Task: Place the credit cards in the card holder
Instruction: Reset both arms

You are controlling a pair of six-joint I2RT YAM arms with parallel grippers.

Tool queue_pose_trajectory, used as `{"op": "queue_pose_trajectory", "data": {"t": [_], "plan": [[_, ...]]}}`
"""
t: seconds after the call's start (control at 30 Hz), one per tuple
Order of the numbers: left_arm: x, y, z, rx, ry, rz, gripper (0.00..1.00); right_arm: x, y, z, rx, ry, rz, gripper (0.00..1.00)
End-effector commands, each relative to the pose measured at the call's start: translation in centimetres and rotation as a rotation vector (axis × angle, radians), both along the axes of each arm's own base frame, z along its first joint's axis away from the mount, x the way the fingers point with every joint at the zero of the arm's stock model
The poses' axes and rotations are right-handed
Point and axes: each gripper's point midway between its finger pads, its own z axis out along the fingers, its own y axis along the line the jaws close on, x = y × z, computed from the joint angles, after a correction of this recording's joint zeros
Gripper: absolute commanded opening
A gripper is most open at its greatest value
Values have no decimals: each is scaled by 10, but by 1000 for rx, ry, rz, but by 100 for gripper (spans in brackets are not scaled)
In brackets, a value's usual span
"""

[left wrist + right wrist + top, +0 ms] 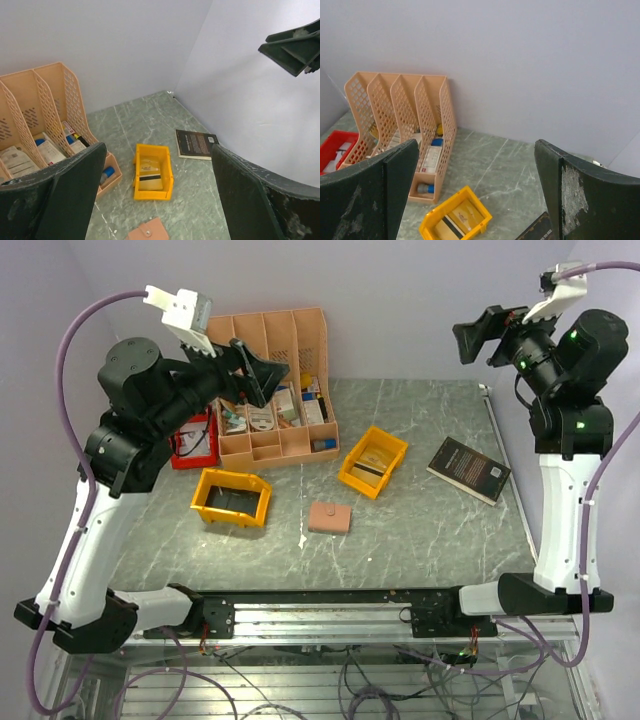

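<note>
Green marble surface (420,530): card holder (329,517) lies shut, credit cards (370,464) in the yellow bin (398,444) just beyond it. Left pincer (258,368) and right pincer (486,332) gape wide, empty. Thin cards lying flat could slip the pinch.

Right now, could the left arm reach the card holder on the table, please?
Probably yes: the card holder lies by itself on the table, nothing on or over it, and the left pincer is open, raised near the organiser.

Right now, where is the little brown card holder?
In the top view, the card holder lies closed on the table, between the left yellow bin and the right yellow bin, slightly nearer the arms.
</note>
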Motion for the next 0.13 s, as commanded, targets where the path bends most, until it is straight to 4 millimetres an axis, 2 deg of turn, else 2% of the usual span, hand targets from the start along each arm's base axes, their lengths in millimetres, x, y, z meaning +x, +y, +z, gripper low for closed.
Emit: {"op": "queue_pose_trajectory", "data": {"t": [0.0, 0.1], "plan": [[1, 1, -5, 24, 12, -4, 98, -1, -8, -1, 21, 29, -43, 100], [5, 1, -9, 28, 15, 4, 99, 0, -7, -3, 16, 37, -34, 100]]}}
